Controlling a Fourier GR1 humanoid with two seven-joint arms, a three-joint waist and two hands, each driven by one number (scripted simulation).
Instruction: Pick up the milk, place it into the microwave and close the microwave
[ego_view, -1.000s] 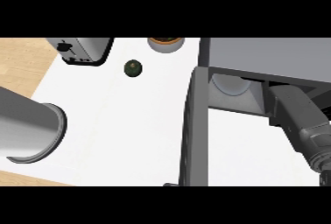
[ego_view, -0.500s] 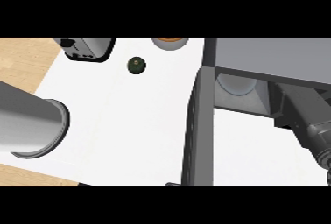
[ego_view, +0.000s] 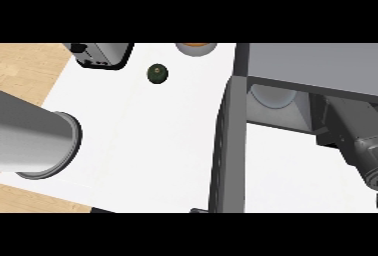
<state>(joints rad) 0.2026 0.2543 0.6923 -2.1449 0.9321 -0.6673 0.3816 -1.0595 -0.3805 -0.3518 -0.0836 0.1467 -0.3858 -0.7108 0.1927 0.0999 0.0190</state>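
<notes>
**Right arm inside the open microwave**

At the view's right, the microwave (ego_view: 310, 65) stands with its door (ego_view: 227, 150) swung open, edge-on down the middle of the white counter (ego_view: 148, 140). The right forearm (ego_view: 354, 140) reaches into the cavity, where a pale round plate (ego_view: 272, 96) shows; the right hand is hidden, so I cannot tell its fingers, and the milk cannot be seen. A tall grey cylinder stands on the counter's left side, the left hand out of view. Far back sit a toaster (ego_view: 96, 52), a dark avocado (ego_view: 157, 73) and a bowl (ego_view: 196, 48).
</notes>
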